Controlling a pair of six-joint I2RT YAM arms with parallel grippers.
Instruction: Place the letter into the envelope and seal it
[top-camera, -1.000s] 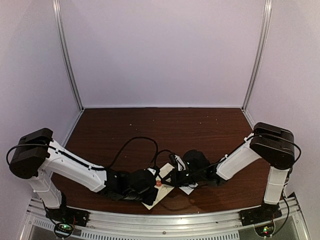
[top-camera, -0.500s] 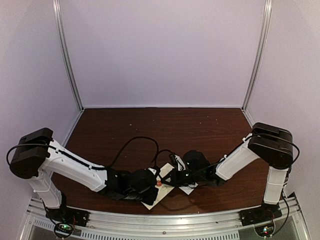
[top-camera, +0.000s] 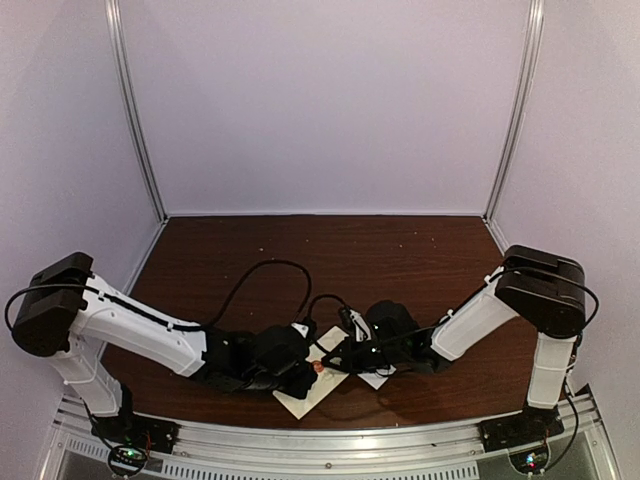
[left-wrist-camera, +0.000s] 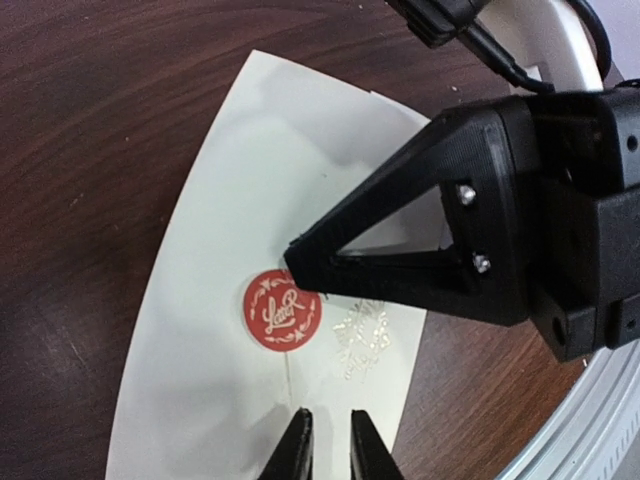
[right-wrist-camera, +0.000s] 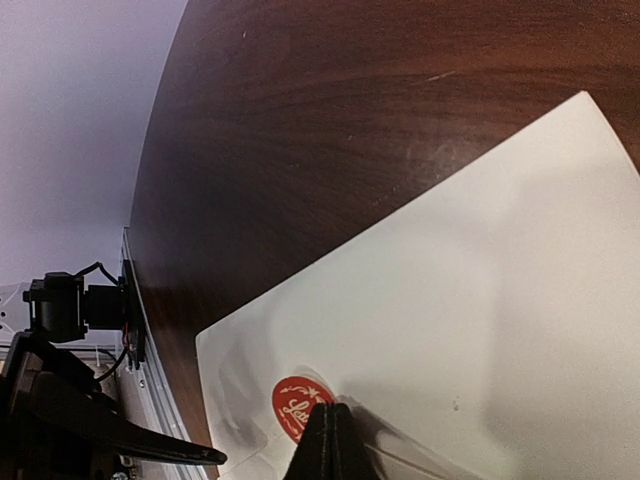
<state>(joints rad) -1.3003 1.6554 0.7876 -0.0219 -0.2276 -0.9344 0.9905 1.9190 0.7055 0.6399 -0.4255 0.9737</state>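
Observation:
The cream envelope (left-wrist-camera: 250, 200) lies flat on the dark wooden table near the front edge (top-camera: 312, 392), flap down. A round red sticker (left-wrist-camera: 283, 309) sits on the flap's tip. My right gripper (right-wrist-camera: 327, 412) is shut, and its tip presses on the envelope at the sticker's edge (right-wrist-camera: 297, 403). In the left wrist view it is the black wedge (left-wrist-camera: 300, 262) just right of the sticker. My left gripper (left-wrist-camera: 328, 440) hovers over the envelope below the sticker, its jaws a narrow gap apart with nothing between them. The letter is out of view.
A small white card (top-camera: 376, 379) lies under the right arm, beside the envelope. Black cables (top-camera: 270, 272) loop over the table behind the grippers. The metal rail (top-camera: 320, 440) runs along the near table edge. Pale walls enclose the table.
My left gripper has drawn back slightly to the left off the sticker and its jaws have parted a little. The right gripper stays shut, pressing by the sticker.

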